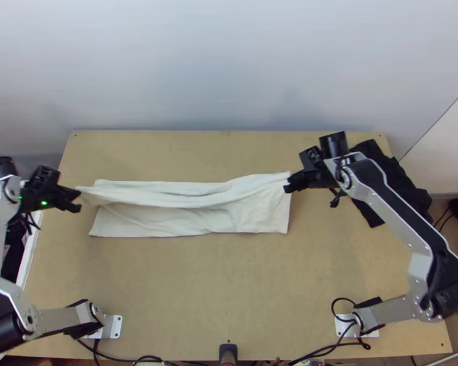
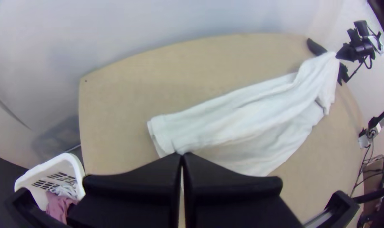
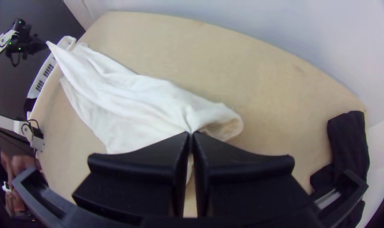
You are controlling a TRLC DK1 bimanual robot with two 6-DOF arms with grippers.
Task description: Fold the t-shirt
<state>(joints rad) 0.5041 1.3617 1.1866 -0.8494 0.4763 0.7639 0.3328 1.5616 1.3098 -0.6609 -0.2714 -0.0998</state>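
Top view shows the white t-shirt point(image 1: 259, 210) as a long narrow strip across the middle of the wooden table point(image 1: 229, 274), its upper layer raised between the two claws. The left claw point(image 1: 77, 201) has its fingers closed together, and they pinch the shirt at its left end. The right claw point(image 1: 289, 184) also pinches the cloth, near the right end. One black cloth point(image 1: 406, 180) lies at the table's far right corner, apart from the shirt.

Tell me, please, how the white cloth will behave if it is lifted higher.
The cloth is probably floppy, as it sags between the left gripper and the right gripper. Its soft creases suggest that it is fairly light.
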